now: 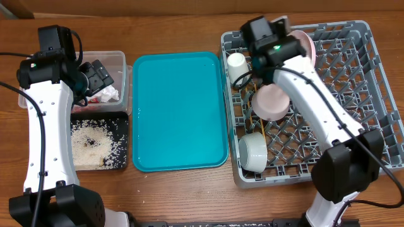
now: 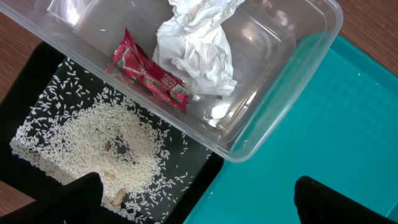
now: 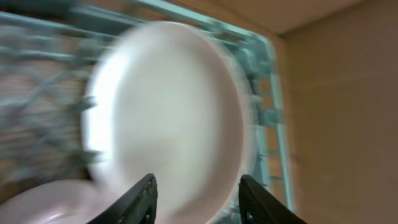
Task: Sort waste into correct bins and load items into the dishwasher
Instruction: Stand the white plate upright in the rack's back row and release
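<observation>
A pale pink plate (image 3: 174,106) stands on edge near the middle of the far side of the grey dish rack (image 1: 372,94). My right gripper (image 3: 202,199) is open just in front of its lower rim, the fingers apart and not touching it. In the rack are also a white cup (image 1: 237,64), an upturned pinkish bowl (image 1: 271,102), a white bowl (image 1: 254,151) and thin chopsticks (image 1: 254,121). My left gripper (image 2: 199,205) hangs wide open and empty. It is above the clear tub behind the black tray (image 2: 202,177), which holds rice (image 2: 99,140). The clear tub (image 2: 273,106) holds a crumpled napkin (image 2: 196,50) and a red sauce packet (image 2: 149,74).
A bare teal tray (image 1: 180,110) lies between the bins and the rack. The clear tub (image 1: 120,60) sits directly behind the black tray (image 1: 123,135) at the table's left. Wooden tabletop shows along the front edge.
</observation>
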Robot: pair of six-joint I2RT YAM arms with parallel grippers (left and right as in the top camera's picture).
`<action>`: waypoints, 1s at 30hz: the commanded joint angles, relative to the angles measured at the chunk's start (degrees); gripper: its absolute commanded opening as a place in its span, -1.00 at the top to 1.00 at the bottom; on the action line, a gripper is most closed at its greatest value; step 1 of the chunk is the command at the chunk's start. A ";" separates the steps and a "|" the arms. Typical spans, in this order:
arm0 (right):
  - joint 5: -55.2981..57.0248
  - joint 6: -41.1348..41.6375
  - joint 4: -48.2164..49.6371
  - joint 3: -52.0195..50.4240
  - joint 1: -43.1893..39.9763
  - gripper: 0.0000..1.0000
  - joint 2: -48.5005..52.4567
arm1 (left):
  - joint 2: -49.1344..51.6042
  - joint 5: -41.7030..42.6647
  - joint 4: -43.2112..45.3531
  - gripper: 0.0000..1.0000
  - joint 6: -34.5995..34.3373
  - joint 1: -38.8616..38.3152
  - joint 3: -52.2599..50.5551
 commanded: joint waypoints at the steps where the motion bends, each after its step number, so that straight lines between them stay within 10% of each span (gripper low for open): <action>1: -13.90 0.31 1.29 0.66 1.95 -0.01 -0.66 | 0.15 0.09 0.07 -1.00 -0.76 -0.11 1.29; 2: -18.18 0.50 1.66 0.66 2.08 -0.14 -0.66 | 0.15 0.09 0.07 -1.00 -0.76 -0.11 1.29; 4: -25.11 0.48 2.08 0.66 2.10 -1.00 -0.66 | 0.15 0.09 0.07 -1.00 -0.76 -0.11 1.29; 30: -37.62 0.46 1.62 0.63 2.10 -1.00 -0.63 | 0.15 0.09 0.07 -1.00 -0.76 -0.11 1.29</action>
